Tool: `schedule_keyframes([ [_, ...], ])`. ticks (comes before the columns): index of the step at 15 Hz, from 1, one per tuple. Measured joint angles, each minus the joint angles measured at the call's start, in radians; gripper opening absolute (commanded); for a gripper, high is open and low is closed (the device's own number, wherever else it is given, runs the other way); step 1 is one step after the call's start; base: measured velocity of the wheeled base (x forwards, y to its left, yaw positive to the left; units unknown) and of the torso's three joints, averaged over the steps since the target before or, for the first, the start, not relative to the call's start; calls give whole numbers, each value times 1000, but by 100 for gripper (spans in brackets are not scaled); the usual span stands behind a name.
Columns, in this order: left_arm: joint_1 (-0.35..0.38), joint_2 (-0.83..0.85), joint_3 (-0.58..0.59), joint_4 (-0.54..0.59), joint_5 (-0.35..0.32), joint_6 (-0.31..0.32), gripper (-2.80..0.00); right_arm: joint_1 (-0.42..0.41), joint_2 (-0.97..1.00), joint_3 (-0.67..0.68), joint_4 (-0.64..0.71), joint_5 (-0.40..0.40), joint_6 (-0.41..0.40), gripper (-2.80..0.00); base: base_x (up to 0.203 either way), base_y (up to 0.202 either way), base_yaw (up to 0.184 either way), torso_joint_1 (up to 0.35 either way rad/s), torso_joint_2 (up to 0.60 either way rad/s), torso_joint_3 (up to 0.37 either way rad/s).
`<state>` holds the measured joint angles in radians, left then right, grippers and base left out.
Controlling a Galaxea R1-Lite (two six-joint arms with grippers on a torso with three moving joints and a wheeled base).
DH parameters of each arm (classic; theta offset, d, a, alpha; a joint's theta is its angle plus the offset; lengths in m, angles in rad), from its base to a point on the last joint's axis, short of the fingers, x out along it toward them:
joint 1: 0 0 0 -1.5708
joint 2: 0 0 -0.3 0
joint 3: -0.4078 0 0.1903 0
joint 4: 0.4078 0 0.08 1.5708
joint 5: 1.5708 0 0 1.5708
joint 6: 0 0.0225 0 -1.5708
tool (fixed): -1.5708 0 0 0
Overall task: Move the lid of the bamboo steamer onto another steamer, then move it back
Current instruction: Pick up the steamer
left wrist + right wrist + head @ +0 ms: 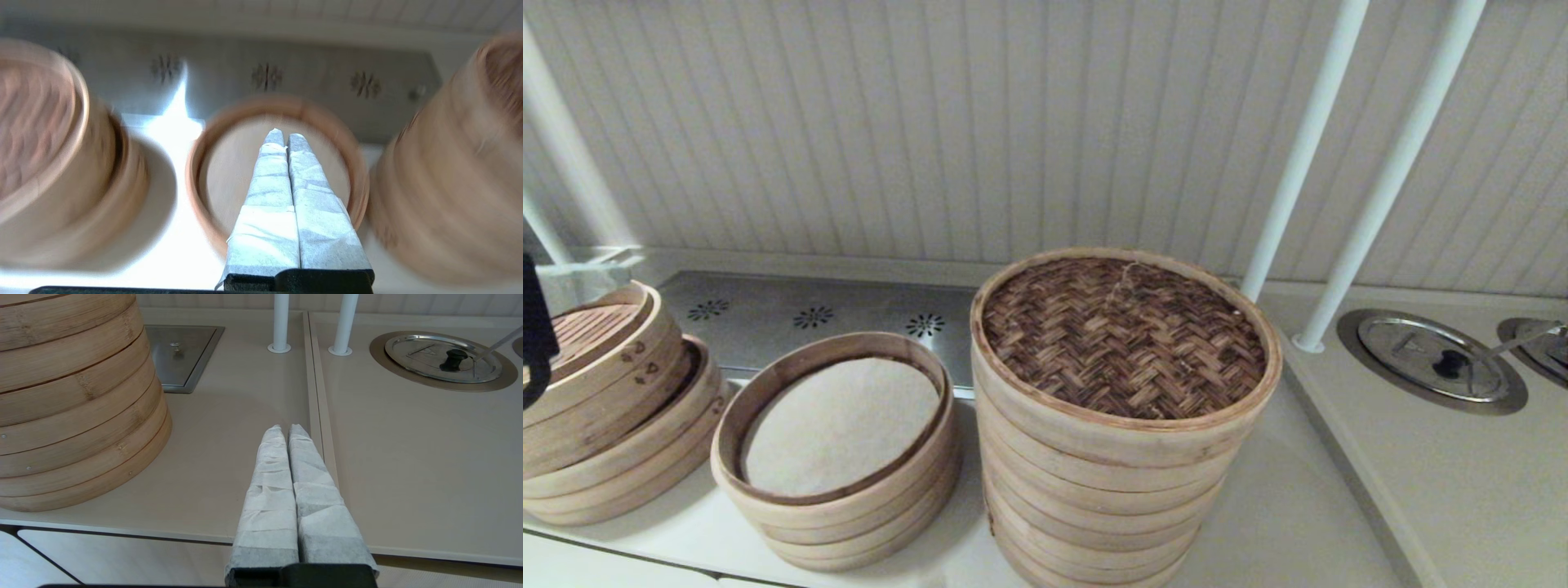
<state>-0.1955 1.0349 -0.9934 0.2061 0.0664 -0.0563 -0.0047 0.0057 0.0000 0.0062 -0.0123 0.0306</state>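
Observation:
The bamboo steamer lid (1123, 335), dark herringbone weave in a pale rim band, lies flat on top of the tallest steamer stack (1094, 482) right of centre. Nothing holds it. My left gripper (285, 136) is shut and empty; it hovers on the near side of the short three-ring steamer (204, 163), with the tall stack (449, 183) off to its right. A black part of my left arm (533, 327) shows at the head view's left edge. My right gripper (286, 428) is shut and empty, low over the counter's front edge, to the right of the tall stack (73, 408).
The short steamer with a whitish liner (837, 425) stands left of the tall stack. A tilted slatted-top stack with heart marks (596, 392) is at far left. Two white poles (1307, 147) rise behind on the right. Round metal lids (1433, 359) are set in the right counter.

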Motion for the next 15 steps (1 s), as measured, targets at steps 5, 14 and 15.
schedule_keyframes([
  [5, 124, -191, 402, -130, -160, -13, -280, 0, 0, 0, 0, 0, 0, -280, 0, 0, 0, 0, 0, 0],
  [14, 138, -469, 905, -293, -161, -125, -280, 0, 0, 0, 0, 0, 0, -280, 0, 0, 0, 0, 0, 0],
  [15, 138, -488, 930, -294, -158, -124, -280, 0, 0, 0, 0, 0, 0, -280, 0, 0, 0, 0, 0, 0],
])
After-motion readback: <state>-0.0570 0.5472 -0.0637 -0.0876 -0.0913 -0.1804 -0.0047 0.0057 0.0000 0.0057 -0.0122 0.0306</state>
